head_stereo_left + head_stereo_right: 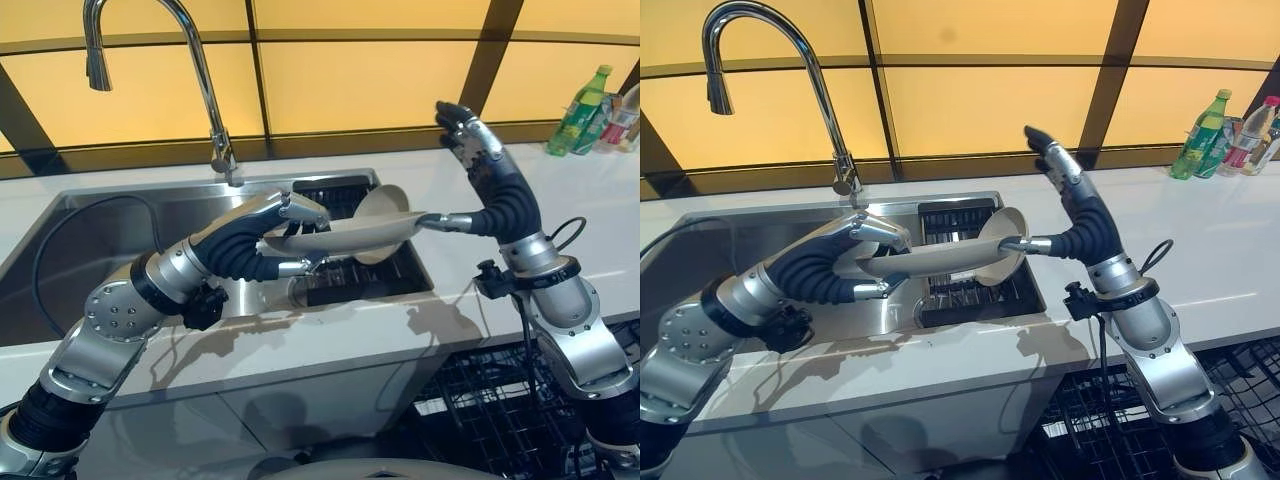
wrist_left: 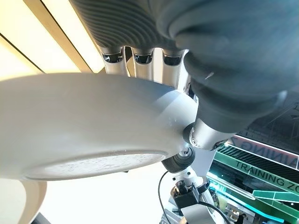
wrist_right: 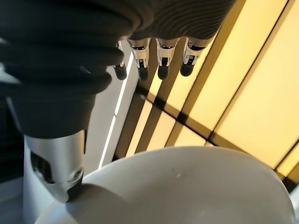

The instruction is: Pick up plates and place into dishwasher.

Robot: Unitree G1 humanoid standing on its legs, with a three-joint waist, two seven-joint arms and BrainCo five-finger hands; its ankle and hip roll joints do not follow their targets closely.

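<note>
A white counter (image 1: 600, 215) ran under amber wall panels (image 1: 350, 75), with a steel sink (image 1: 100, 240) and its tall curved tap (image 1: 205, 90) set into it. Above the sink's dark rack (image 1: 970, 285), a pale plate (image 1: 345, 235) was held nearly level by the left hand (image 1: 285, 235), fingers over its near rim and thumb beneath, while the right hand (image 1: 470, 140) stood raised with straight, relaxed fingers and only its thumb tip touching the plate's far edge. A second plate (image 1: 385, 205) stood upright in the rack just behind, green and clear bottles (image 1: 1220, 135) stood far along the counter, and a black wire dishwasher rack (image 1: 490, 410) lay open below the counter's front.
</note>
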